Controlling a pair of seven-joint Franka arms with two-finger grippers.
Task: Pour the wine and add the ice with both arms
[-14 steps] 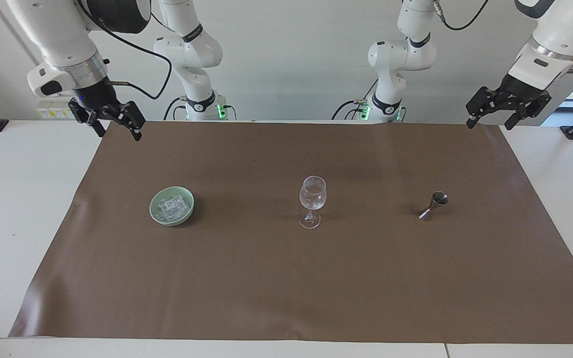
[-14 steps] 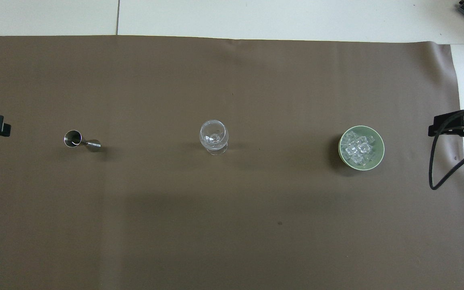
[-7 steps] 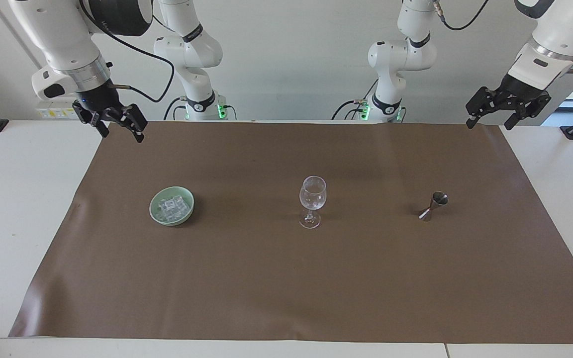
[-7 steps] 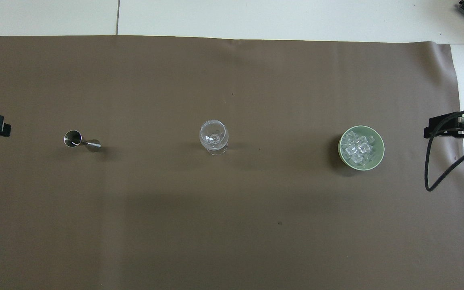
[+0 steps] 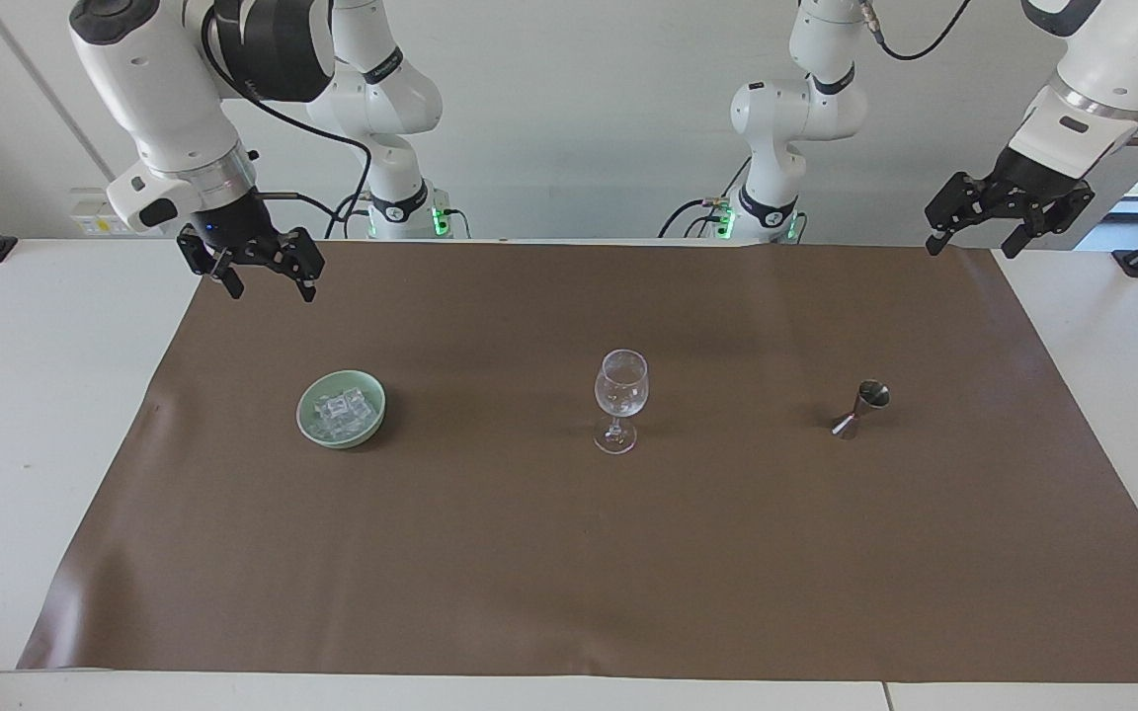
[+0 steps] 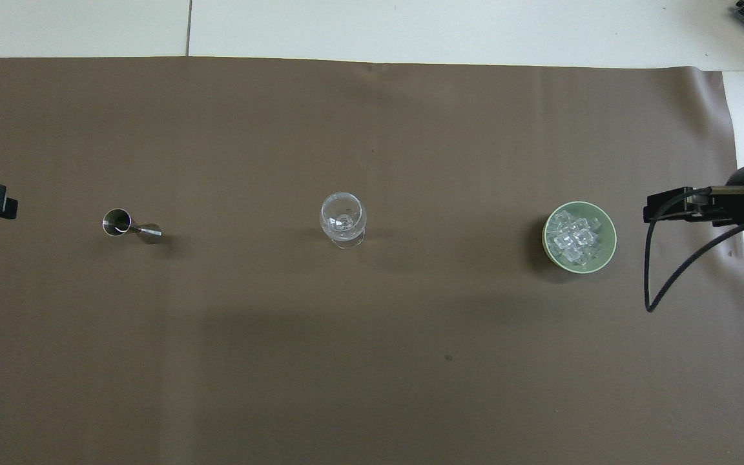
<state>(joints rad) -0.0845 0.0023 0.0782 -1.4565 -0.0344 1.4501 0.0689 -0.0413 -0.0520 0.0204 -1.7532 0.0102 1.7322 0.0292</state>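
Moved: right hand [image 5: 267,279] has swung in over the brown mat's [image 5: 569,553] edge toward the bowl, jaws open, empty.
Left hand [image 5: 1009,219]: waits over the middle of the mat's left end, open, empty.
Worktop [image 5: 26,415]: white, under the mat.
Glass [image 5: 619,399]: upright mid-mat; fragile, take the stem.
Bowl [image 5: 371,420]: toward the right arm's end.
Jigger [image 5: 861,408]: toward the left arm's end.
Ice [image 5: 340,411]: in the bowl; light, slippery, pinch one cube's flat faces.

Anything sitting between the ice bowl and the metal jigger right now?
Only the stemmed glass, standing upright about midway between the green bowl of ice and the jigger. The overhead view shows bare brown mat elsewhere along that line.
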